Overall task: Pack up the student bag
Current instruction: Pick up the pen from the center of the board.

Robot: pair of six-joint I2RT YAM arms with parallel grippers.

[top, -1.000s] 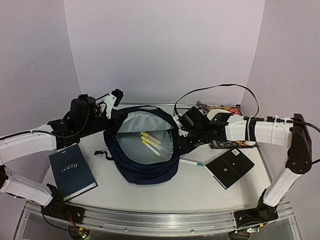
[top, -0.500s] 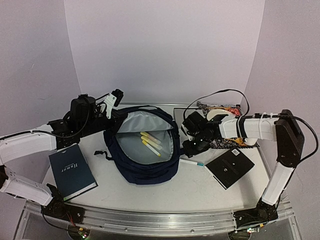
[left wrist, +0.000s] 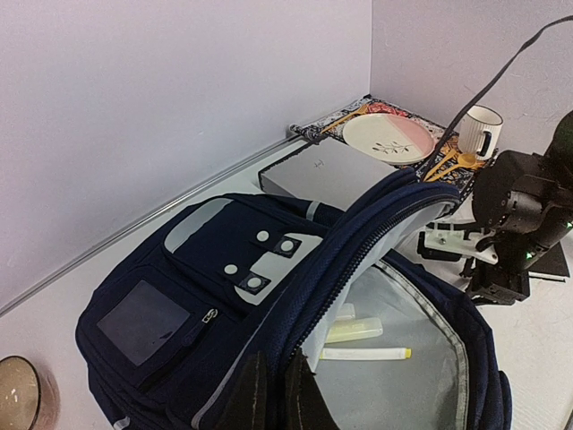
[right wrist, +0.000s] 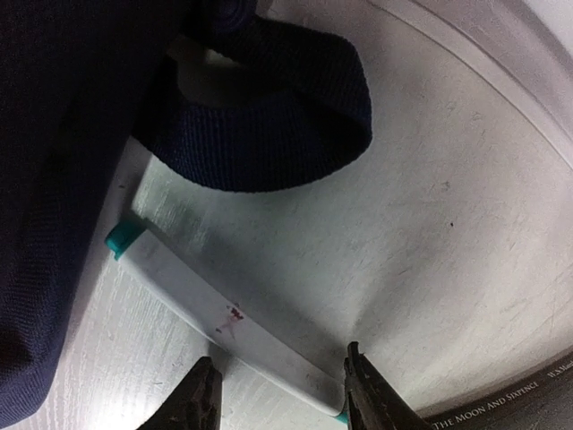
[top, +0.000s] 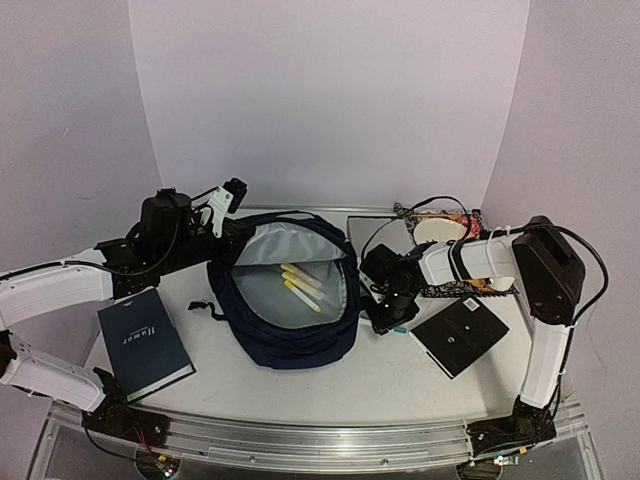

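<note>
In the middle of the table (top: 380, 385), the student bag (top: 290, 320) lies open with yellow highlighters (top: 300, 283) inside, left claw (left wrist: 276, 394) clamped on its rim, right claw (right wrist: 282, 394) half-open straddling a white pen (right wrist: 224, 321), gripping nothing, so pen, blue book (top: 145, 340) and black book (top: 460, 337) look yet to pack.

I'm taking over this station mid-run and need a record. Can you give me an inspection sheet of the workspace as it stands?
Surface: white table, flat, with items spread across it.
Job's things: student bag lying open, yellow markers inside; white pen with a teal cap on the table beside it.
Clutter: dark book at left, black book at right; plate, mug and grey box at the back.
Grippers: left pincer shut on the bag's opening edge; right pincer open, straddling the pen's end.
Cables: black cable arcs above the right arm.
Surroundings: lilac walls; nothing else seen.
</note>
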